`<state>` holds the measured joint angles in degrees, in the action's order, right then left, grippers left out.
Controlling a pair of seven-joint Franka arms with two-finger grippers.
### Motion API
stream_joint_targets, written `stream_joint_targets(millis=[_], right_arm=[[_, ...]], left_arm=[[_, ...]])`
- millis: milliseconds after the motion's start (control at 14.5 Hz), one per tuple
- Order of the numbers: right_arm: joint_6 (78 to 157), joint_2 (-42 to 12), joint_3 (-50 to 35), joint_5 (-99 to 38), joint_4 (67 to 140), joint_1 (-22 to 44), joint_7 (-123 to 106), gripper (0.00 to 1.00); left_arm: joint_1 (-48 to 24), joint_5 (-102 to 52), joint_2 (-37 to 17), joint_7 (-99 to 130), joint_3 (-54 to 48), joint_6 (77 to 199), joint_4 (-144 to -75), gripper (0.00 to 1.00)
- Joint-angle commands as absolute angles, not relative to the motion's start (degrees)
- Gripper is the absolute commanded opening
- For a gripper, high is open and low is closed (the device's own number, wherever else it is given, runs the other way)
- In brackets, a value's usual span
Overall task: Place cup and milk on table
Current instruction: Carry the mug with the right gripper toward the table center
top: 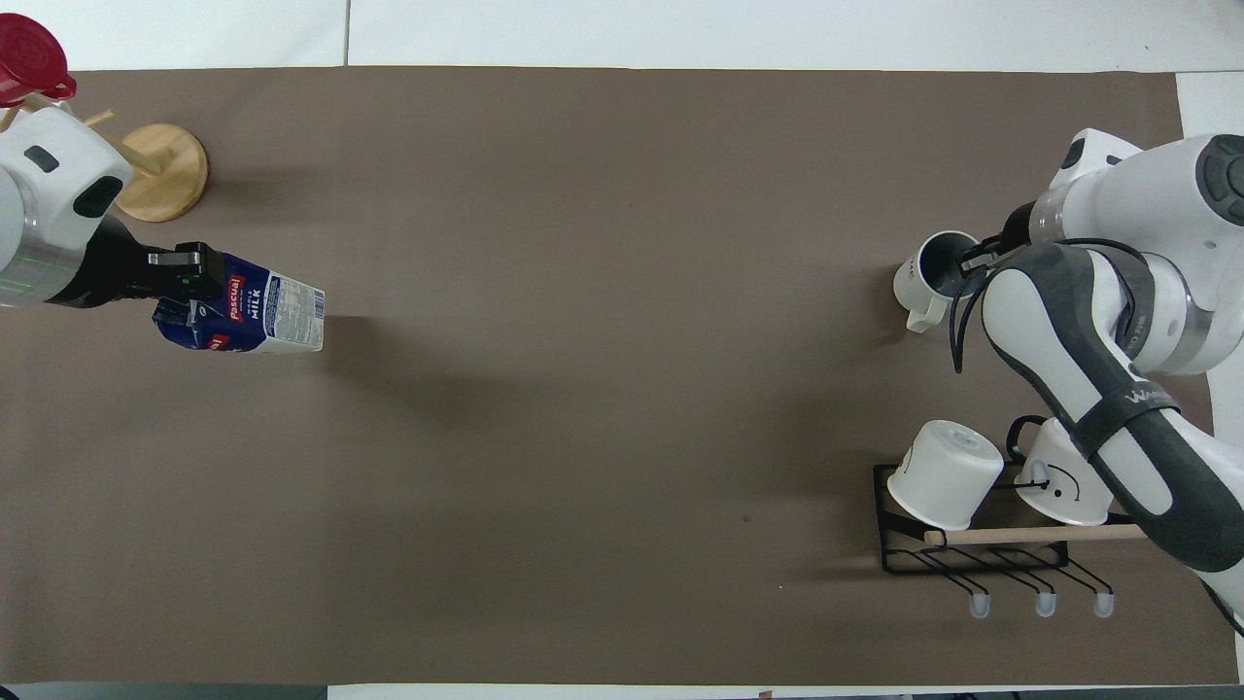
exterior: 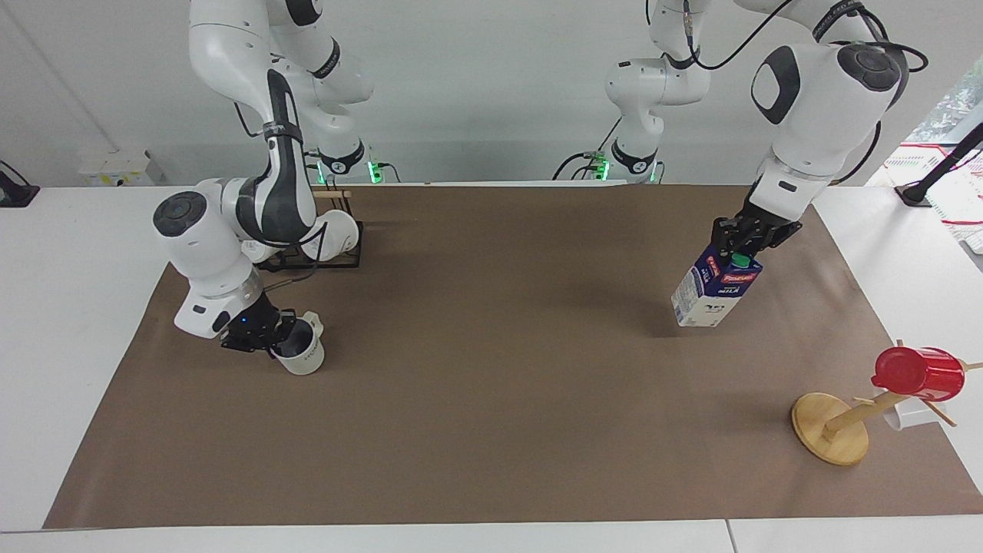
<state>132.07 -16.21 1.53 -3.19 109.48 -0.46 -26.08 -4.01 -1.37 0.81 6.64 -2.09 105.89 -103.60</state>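
A plain white wall backs a wide white table, most of it covered by a brown paper sheet that gives both arms one broad landing area.

The left arm reaches down at its own end of the sheet, and the left gripper is clamped on the gabled top of the milk. The carton hangs tilted, its base held clear of the paper. Gripping the ridge leaves the base free to meet the surface flat.

At the right arm's end, the right gripper is closed on the rim of the cup, one finger apparently inside the wall. The mug is mouth up, with its base at the paper.

Nearer the robots than the cup, a black wire rack carries two white mugs. A wooden mug tree holds a red cup off the surface, farther from the robots than the milk.
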Motion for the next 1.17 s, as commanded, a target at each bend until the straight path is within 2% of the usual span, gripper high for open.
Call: stream_joint_targets(millis=[0,138,481,825,1101], right_arm=[[127.2,-15.2,1.4,-2.8,105.4,3.0,-23.1,0.00],[124.5,-15.4,1.5,-1.9,102.0,6.6,-16.7,0.00],[125.6,-15.7,1.4,1.3,102.6,18.0,0.3,0.00],[131.7,-16.0,1.5,1.4,106.6,25.1,8.3,0.00],[136.6,-16.4,1.5,2.0,109.9,28.2,12.6,0.00]], left_arm=[[-3.9,-0.4,0.8,7.4,-2.0,105.2,-103.3,0.00],[-3.9,-0.4,0.8,7.3,-2.0,105.1,-103.3,0.00],[-3.9,-0.4,0.8,7.2,-1.9,105.3,-103.3,0.00],[-3.8,-0.4,0.9,6.9,-1.8,105.2,-103.4,0.00],[-3.7,-0.4,0.9,6.9,-1.7,105.2,-103.4,0.00]])
